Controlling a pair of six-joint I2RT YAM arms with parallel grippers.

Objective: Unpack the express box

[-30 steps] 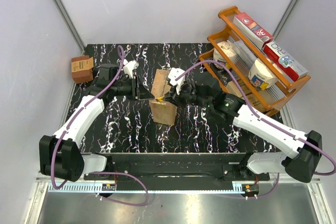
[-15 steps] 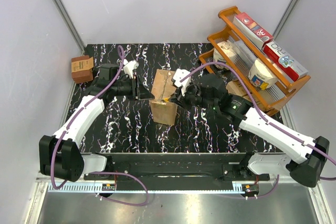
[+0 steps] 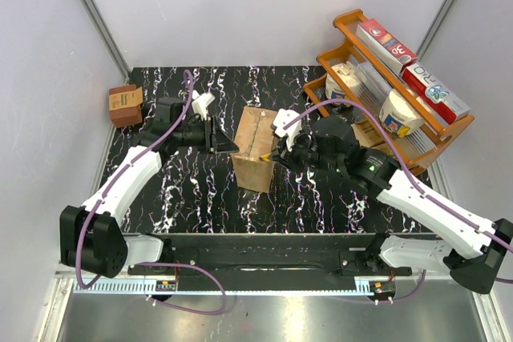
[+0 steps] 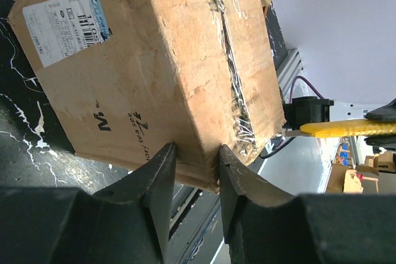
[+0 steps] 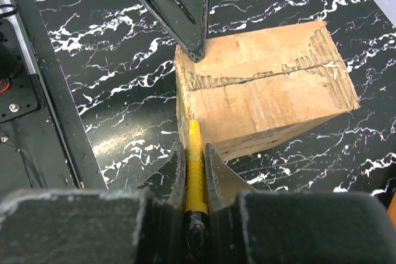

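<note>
Shifted rightward and turned slightly, express box (image 3: 255, 148) mid-surface (image 3: 184, 190), flaps closed. Steadied by left gripper (image 4: 195, 149), jaws nipping one corner. Drawn back to its right edge, yellow knife (image 5: 195, 168) clamped in right gripper (image 5: 195, 149) jaws; probably mid-slit.

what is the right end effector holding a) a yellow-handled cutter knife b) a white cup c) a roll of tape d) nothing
A: the right end effector is shut on a yellow-handled cutter knife, its tip at the brown corrugated cardboard express box.
</note>
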